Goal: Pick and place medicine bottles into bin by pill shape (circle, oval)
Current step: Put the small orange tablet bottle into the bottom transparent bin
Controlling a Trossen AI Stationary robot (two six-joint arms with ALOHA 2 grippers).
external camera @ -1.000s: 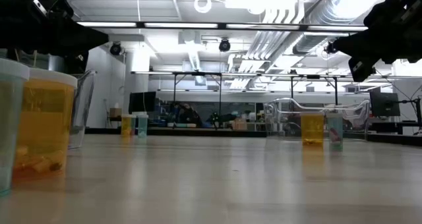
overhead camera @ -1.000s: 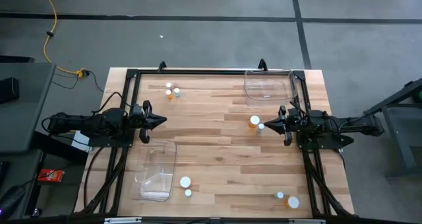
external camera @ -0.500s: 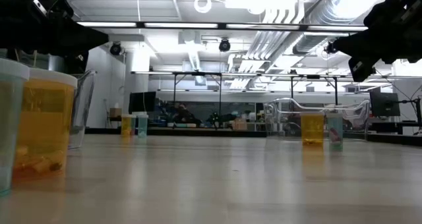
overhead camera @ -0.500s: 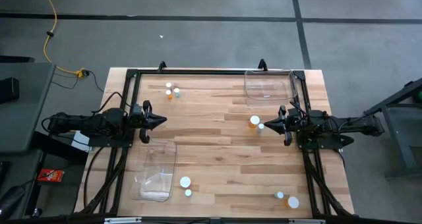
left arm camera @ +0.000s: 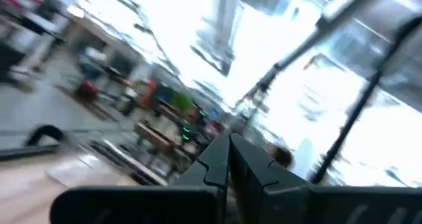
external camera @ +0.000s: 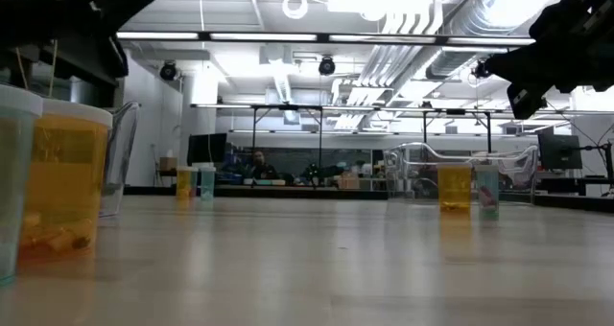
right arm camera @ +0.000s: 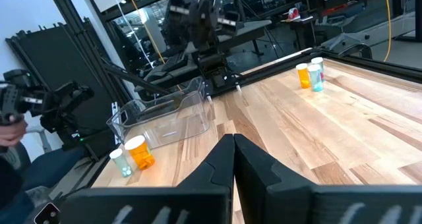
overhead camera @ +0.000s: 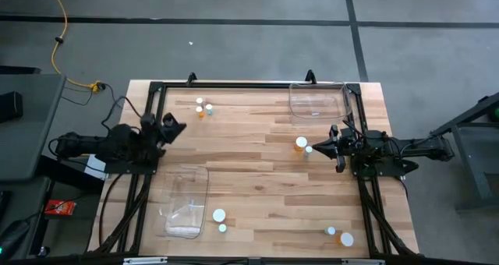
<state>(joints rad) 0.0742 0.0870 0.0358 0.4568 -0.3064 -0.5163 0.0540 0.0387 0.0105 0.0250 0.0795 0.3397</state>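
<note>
on a wooden surface two dark arms, the left moving and the right waiting, have nothing in hand: the left gripper at the left edge and the right gripper near the right edge both have their fingers pressed narrow, tip to tip.

the bottles sit in four small groups. nearest the front edge, one pair stands just beside a clear bin by the front left corner, and another pair is at the front right corner. a third pair, one amber and one pale, stands just in front of the right gripper. the fourth group, of three, is near the far left corner, and a second clear bin sits at the far right corner.

judged from their look, these bottles are light, stiff plastic with smooth round sides, likely to slip or tip if nudged; the best hold would be across the body just under the white cap, fingers coming down from above.

much stays unclear. the pills' shape cannot be read in any view: from table height only a pale clump shows at the bottom of the nearest amber bottle. which bin takes which shape is not marked. the left wrist view is smeared, and bottles in each group stand so close that one may hide part of the other.
</note>
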